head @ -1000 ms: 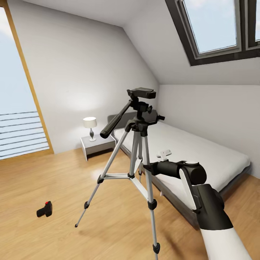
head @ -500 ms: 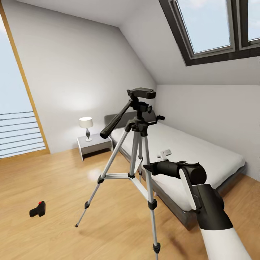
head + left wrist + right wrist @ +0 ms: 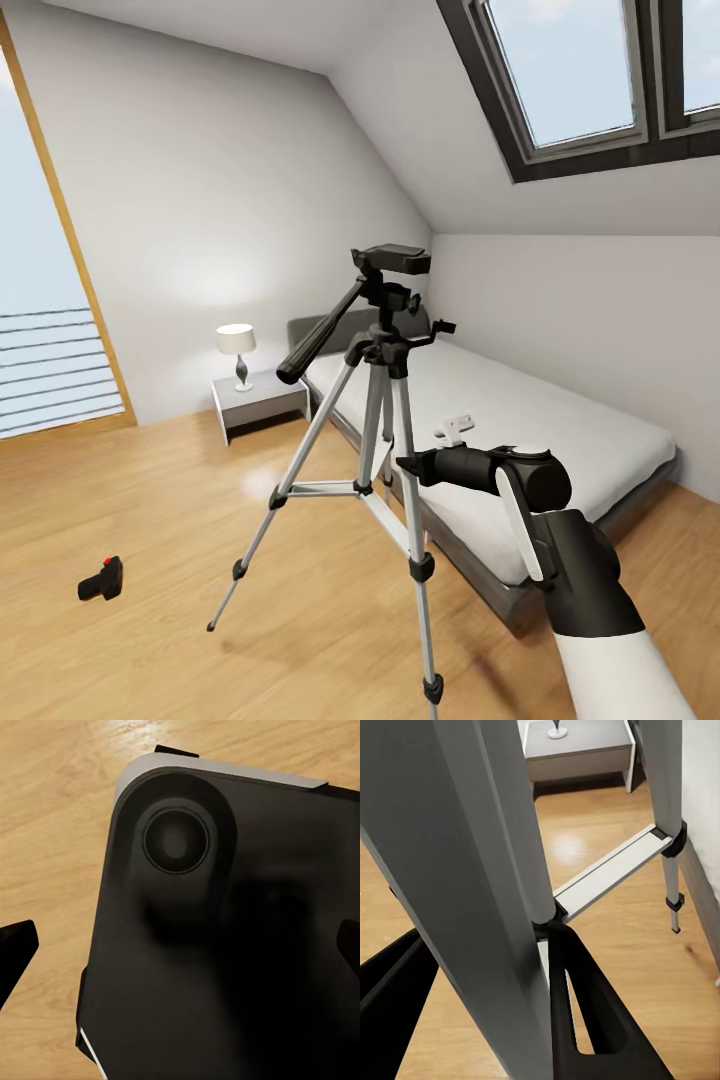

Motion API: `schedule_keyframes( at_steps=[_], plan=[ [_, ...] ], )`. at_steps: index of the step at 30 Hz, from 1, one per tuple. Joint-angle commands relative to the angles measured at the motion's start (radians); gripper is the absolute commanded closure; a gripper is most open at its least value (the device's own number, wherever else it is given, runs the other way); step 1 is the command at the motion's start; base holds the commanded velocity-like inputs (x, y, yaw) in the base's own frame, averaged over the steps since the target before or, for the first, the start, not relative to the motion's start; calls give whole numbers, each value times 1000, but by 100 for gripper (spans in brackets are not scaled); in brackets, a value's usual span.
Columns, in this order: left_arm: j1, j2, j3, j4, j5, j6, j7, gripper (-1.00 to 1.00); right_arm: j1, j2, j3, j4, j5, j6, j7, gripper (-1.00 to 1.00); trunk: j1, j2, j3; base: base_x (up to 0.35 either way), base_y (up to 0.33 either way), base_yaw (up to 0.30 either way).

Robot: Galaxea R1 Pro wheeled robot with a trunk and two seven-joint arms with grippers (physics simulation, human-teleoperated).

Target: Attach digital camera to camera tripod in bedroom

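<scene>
The right gripper (image 3: 405, 465) reached forward from the black forearm at the lower right of the head view and met the near silver leg of the camera tripod (image 3: 385, 350). In the right wrist view its two black fingers (image 3: 585, 1020) stood spread with that leg (image 3: 487, 892) running between them, close against the lens; the pads held the tube. The left gripper's finger tips (image 3: 15, 945) showed at the two edges of the left wrist view, well apart and holding nothing, with a dark part of the robot's body (image 3: 225, 945) and the wood floor beyond.

The tripod was held upright just off the light plank floor (image 3: 150, 500), its long axis vertical, legs splayed and joined by a silver brace. Its black head carried a flat mounting plate on top, bare of any camera, and the long pan handle slanted down and toward the window side. One leg foot hung just above the floor beside the grey bed (image 3: 560, 440).

The digital camera (image 3: 100, 580) lay on the floor well apart from the tripod, at the left of the head view, red button up. Which way its lens faced was too small to tell.

A bedside table (image 3: 262, 398) with a lit lamp (image 3: 237, 345) stood against the far wall.
</scene>
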Motion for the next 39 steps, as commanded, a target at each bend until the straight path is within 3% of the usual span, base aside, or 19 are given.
schedule_keyframes(
  at_steps=[1, 26, 39],
  plan=[
    [0, 0, 3, 0, 4, -2, 1, -100, -1, 0, -1, -1, -2, 5, 6, 100, 0, -1, -1, 0, -4, 0],
    [0, 0, 3, 0, 4, -3, 1, -100, -1, 2, -4, 52, -3, -13, 4, 100, 0, -1, -1, 0, 0, 0],
    [0, 0, 3, 0, 4, -3, 1, -100, -1, 2, -4, 168, -3, -110, 4, 100, 0, -1, -1, 0, 0, 0]
  ],
)
